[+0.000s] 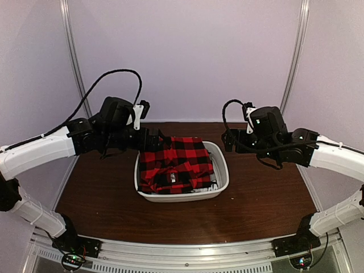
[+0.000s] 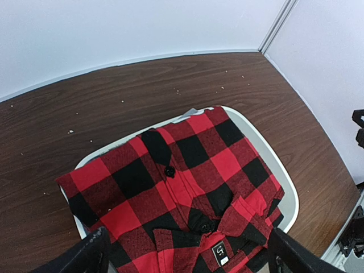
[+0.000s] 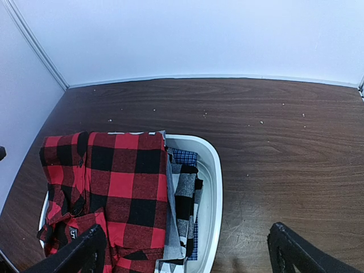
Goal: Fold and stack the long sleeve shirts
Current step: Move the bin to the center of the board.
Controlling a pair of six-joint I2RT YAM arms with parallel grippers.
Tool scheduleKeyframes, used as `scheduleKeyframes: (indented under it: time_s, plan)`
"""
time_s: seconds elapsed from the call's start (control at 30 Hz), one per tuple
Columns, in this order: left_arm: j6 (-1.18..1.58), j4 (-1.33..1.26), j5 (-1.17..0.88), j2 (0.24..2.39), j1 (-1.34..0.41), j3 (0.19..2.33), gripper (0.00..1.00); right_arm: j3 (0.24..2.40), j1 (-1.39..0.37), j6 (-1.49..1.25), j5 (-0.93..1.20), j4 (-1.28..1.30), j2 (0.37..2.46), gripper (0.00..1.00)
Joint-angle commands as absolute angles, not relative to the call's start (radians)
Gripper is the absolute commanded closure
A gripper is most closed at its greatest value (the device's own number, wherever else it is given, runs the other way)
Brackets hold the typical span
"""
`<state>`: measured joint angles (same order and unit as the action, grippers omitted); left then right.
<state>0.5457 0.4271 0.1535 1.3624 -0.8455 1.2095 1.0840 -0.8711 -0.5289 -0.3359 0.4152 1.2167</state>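
Observation:
A folded red-and-black buffalo-check shirt (image 1: 176,162) lies on top of a pile in a white tub (image 1: 222,170) at the table's middle. It also shows in the left wrist view (image 2: 182,193), collar and label toward the camera, and in the right wrist view (image 3: 122,187). Under it lie a grey-and-black check shirt (image 3: 185,199) and a blue check one (image 3: 185,157). My left gripper (image 1: 162,138) hovers at the tub's far left corner, open and empty (image 2: 185,256). My right gripper (image 1: 226,140) hovers beside the tub's far right corner, open and empty (image 3: 185,253).
The brown wooden table (image 1: 267,199) has pale walls behind and at both sides. The tub's rim (image 3: 215,187) stands above the tabletop. Small crumbs dot the wood (image 3: 261,121) behind the tub.

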Motion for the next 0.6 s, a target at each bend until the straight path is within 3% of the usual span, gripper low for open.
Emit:
scheduleKeyframes:
  time_s: [0.0,0.57]
  plan:
    - [0.539,0.393,0.155,1.370,-0.847,1.212,0.02,1.073,-0.878,-0.542,-0.348,0.407,1.190,0.00]
    - [0.538,0.369,0.088,1.388,-0.847,1.207,0.02,1.054,-0.877,-0.552,-0.347,0.434,1.211,0.00]
